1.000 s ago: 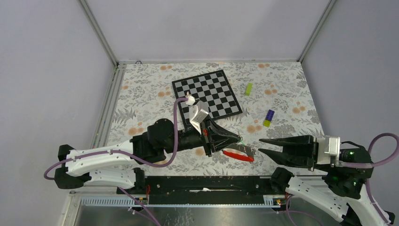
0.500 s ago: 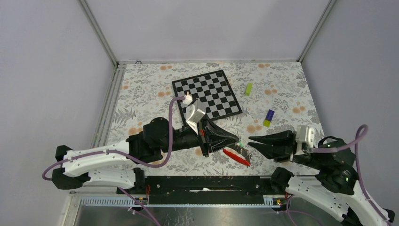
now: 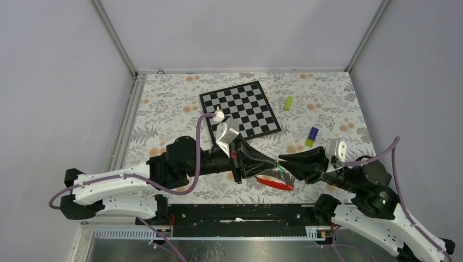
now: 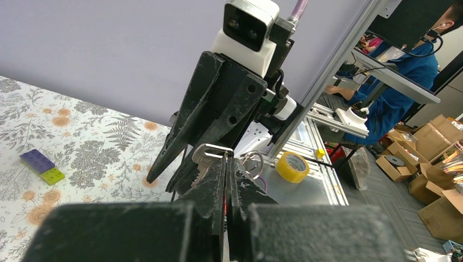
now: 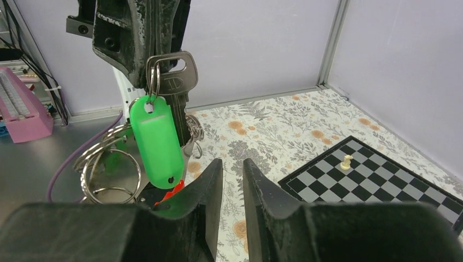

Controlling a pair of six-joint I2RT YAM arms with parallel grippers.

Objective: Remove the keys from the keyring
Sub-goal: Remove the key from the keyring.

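The keys (image 5: 173,87), keyring (image 5: 109,164) hung beneath, were clamped in the level, outstretched left gripper (image 4: 226,162) above the table's (image 3: 164,109) near side and were faced closely by the narrowly parted right gripper (image 5: 232,165).

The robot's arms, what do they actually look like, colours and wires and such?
The left arm and right arm have white shells near the base and black joints further out. A purple cable runs along each to a small white camera at the wrist. The left gripper and right gripper each end in two long, black, tapering fingers, scuffed pale in places.
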